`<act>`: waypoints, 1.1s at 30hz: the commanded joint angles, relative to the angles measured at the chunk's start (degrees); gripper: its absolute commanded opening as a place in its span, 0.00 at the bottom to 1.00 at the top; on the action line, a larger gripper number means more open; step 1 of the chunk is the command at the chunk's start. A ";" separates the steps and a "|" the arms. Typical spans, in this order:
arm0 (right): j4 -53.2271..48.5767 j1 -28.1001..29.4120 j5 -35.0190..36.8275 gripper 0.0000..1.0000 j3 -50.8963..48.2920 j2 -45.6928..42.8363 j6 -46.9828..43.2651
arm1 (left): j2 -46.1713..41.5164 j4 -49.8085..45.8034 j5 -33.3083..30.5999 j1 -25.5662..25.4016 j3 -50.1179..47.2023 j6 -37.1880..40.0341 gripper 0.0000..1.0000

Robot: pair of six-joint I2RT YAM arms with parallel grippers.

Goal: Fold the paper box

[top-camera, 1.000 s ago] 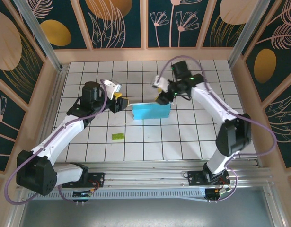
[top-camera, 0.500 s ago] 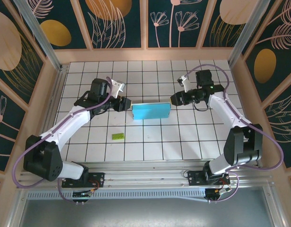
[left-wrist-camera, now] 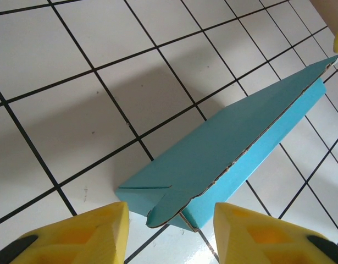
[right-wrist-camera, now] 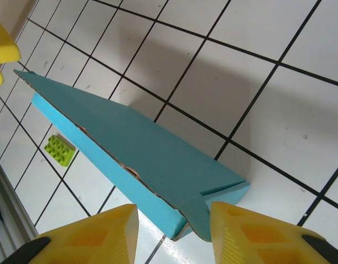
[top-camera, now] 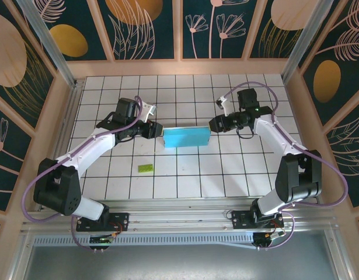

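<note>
Within a second both arms had come lower, the right one swinging out, until the left gripper (top-camera: pixel 156 129) and right gripper (top-camera: pixel 213 123) faced opposite ends of the box (top-camera: pixel 186 138). Their jaws were narrower than before but still apart, gripping nothing. The box lay shallow and blue mid-table between them, so I judged the folding nearly done. Leaf-patterned walls (top-camera: pixel 150 29) enclosed the white tiled table (top-camera: pixel 185 169). A green brick (top-camera: pixel 146 168) lay nearby.
</note>
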 commanded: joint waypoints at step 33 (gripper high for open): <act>3.12 0.85 2.80 0.16 -2.05 -0.34 3.64 | 3.24 0.40 -2.83 -0.79 0.32 -3.36 0.35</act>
